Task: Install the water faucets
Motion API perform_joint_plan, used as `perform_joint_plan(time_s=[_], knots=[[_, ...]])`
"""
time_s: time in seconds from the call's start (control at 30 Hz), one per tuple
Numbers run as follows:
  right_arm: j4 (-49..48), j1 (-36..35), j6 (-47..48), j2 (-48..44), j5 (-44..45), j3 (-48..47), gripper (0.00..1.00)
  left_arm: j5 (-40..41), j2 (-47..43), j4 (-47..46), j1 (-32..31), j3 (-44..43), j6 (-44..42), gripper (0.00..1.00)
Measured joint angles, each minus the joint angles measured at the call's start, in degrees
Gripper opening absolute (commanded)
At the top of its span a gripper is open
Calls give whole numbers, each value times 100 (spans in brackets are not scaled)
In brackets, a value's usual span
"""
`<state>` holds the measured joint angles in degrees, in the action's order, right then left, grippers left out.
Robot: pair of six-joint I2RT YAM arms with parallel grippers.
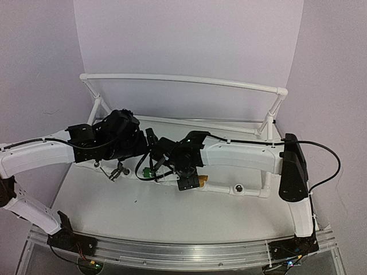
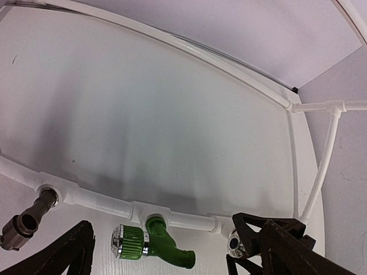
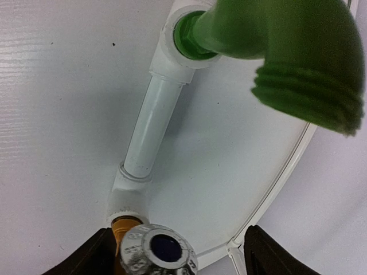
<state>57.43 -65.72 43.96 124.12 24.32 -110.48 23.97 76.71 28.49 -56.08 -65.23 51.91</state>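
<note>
The pipe frame [image 1: 252,191] stands on the desk [image 1: 172,223]. The middle faucet [image 2: 153,245] sits in a socket of the frame's near rail [image 2: 97,198], jutting toward the desk's near edge. Left of it, in the next socket along that rail, sits the left faucet [image 2: 26,222] — right of it, in the socket on the other side, the right faucet [image 2: 236,243]. Further right lies an open socket [image 1: 238,188]. Behind the middle faucet, the raised far rail [image 1: 183,80] spans the desk.
</note>
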Motion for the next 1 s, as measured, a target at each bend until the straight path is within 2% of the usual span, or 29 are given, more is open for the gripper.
perform_joint_plan(time_s=[0.67, 1.0], knots=[[15, 201, -243, 42, 109, -277, 64, 146, -78, -92, 27, 0, 156, 100], [-121, 245, -177, -18, 259, -158, 54, 168, -50, -155, 27, 0, 220, 100]])
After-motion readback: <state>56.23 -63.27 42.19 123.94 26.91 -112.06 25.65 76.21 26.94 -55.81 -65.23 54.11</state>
